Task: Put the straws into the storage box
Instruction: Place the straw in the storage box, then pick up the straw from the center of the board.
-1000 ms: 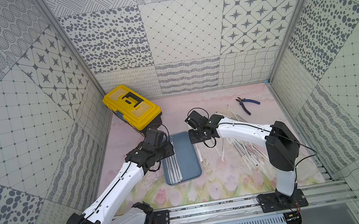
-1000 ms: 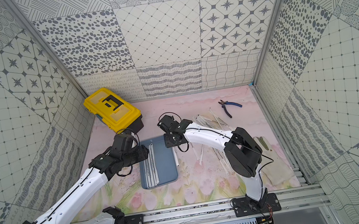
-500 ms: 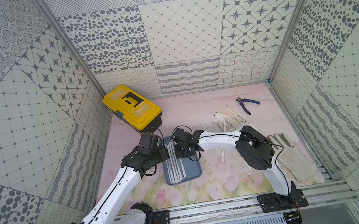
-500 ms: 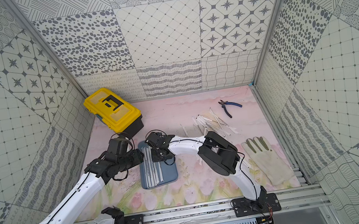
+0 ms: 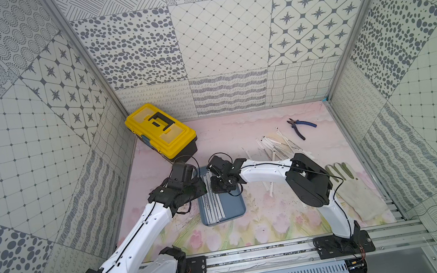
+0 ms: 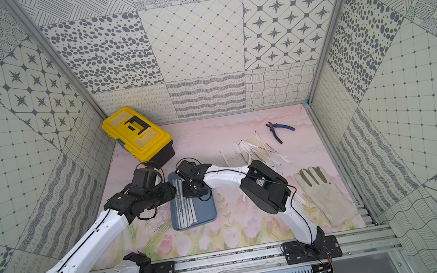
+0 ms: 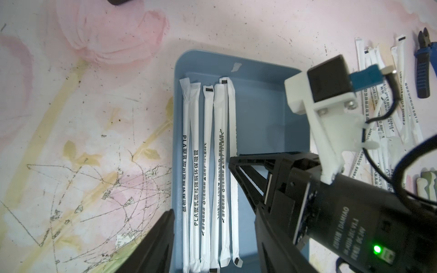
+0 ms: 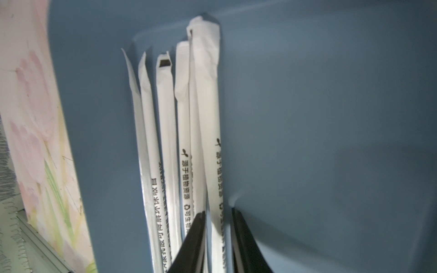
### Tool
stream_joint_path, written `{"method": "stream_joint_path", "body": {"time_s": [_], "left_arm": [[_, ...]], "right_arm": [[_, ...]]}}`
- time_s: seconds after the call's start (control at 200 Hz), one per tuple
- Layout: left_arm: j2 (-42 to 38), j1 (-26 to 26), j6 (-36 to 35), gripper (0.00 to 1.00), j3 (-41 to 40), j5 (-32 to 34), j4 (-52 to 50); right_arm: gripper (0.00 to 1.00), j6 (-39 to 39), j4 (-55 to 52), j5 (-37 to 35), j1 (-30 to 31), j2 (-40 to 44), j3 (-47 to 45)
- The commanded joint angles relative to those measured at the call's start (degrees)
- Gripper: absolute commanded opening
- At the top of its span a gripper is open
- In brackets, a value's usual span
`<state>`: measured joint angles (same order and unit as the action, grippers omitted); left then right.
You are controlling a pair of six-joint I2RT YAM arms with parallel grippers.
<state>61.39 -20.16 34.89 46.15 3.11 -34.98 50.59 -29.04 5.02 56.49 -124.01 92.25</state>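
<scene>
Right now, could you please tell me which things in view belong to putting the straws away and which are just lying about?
Part of the job: the storage box, the straws lying in it, the loose straws scattered to its right.

Just lying about: the yellow toolbox, the blue-handled pliers, the white glove.

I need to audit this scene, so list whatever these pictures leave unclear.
Loose straws: count unclear in both top views; they overlap; the right arm covers some.
Right gripper: whether it grips the straw between its jaws, right wrist view; one finger overlaps the wrapper.
Storage box: far end partly hidden under the right gripper in both top views.
</scene>
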Motion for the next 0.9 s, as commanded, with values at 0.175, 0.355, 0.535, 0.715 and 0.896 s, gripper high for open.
{"method": "stream_joint_path", "body": {"time_s": [0.175,0.355,0.535,0.715,0.896], "left_arm": [[2.8,-2.3,-1.8,0.59,4.5,-2.6,1.4],[11.0,-12.4,-1.6,0.6,8.2,-2.3,5.8],[17.9,-18.7,-0.9,0.6,11.4,-2.5,7.0],[17.9,-18.9,-0.6,0.6,10.1,-2.0,7.3],[16.9,-18.8,-1.1,0.6,9.4,-0.3,6.7]], "right_arm": [[0.34,-3.6,-2.5,-1.7,-9.0,20.4,-13.9],[0.45,-18.1,-13.0,-9.9,-18.9,15.5,-10.5],[0.45,-22.1,-13.4,-13.5,-20.2,9.3,-5.9],[0.4,-21.2,-11.7,-13.1,-20.0,5.5,-4.6],[0.25,-20.8,-10.9,-14.8,-19.5,3.7,-5.9]]}}
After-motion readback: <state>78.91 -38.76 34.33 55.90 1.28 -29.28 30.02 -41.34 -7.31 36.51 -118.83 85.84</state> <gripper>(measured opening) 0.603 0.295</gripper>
